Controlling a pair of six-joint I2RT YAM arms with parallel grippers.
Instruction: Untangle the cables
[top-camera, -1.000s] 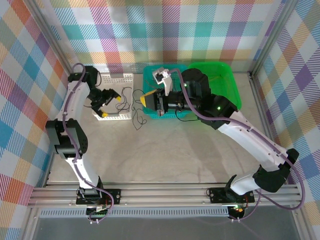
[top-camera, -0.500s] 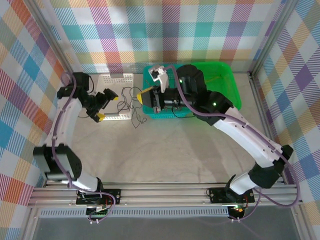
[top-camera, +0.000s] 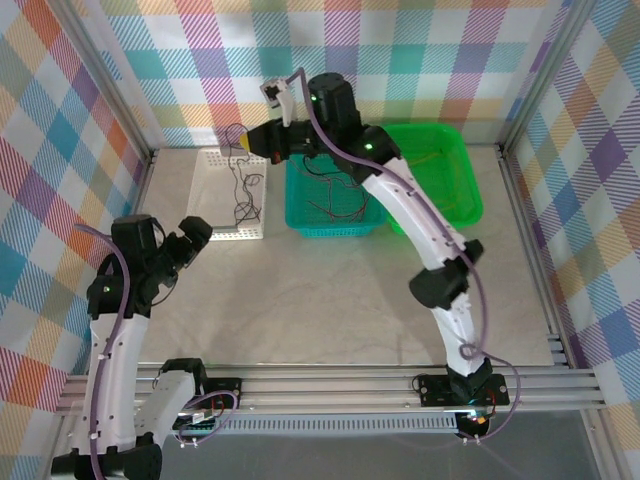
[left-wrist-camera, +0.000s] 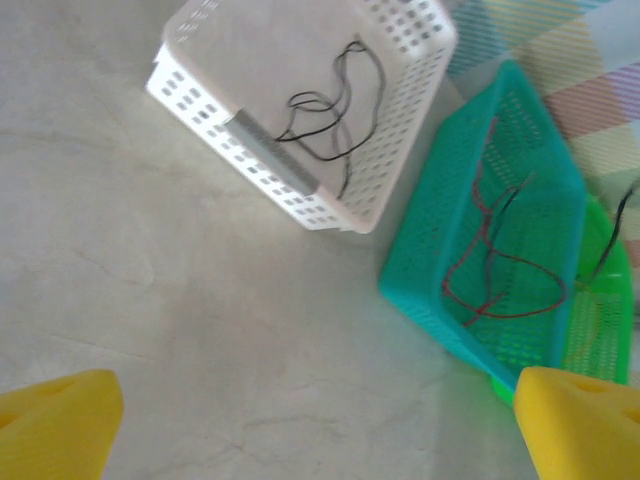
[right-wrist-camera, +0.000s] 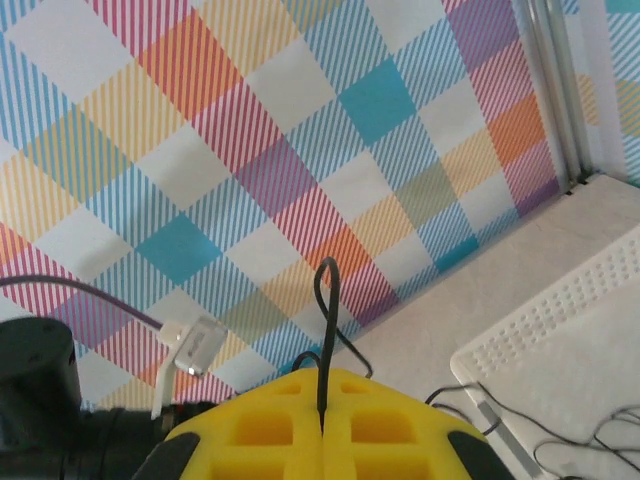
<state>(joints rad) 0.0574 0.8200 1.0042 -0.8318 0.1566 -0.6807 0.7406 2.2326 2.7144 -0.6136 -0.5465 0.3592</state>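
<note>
While the right arm stretches far out over the back of the bench (top-camera: 330, 290), the right end effector (right-wrist-camera: 323, 400) hangs high above the white basket (top-camera: 215, 200), close to the checked wall (right-wrist-camera: 300, 150). Its yellow fingers (right-wrist-camera: 260, 430) are pressed tight together, and a black cable (right-wrist-camera: 327, 290) is pinched in the seam between them. A short loop of that cable stands up above the grip. From the overhead camera, the rest trails down into the white basket, where the lower part lies in loose curls on the basket floor.

The left end effector (left-wrist-camera: 318, 425) is well apart from all that, out on the left side of the bench and nearer the white basket than the arm bases. Its two yellow fingertips (left-wrist-camera: 50, 425) are spread wide, with bare bench between them, and it points towards the baskets from a distance.

Just beside the white basket, on its right, sits the teal basket (left-wrist-camera: 440, 230). Red cables (left-wrist-camera: 490, 270) lie on its floor in crossing loops, and a darker strand runs over them near the middle; I can't make out whether it is knotted in or only resting on top. The green basket (top-camera: 470, 190) stands against the far side of the teal one, rim to rim. What lies inside it is too faint for me to tell.
</note>
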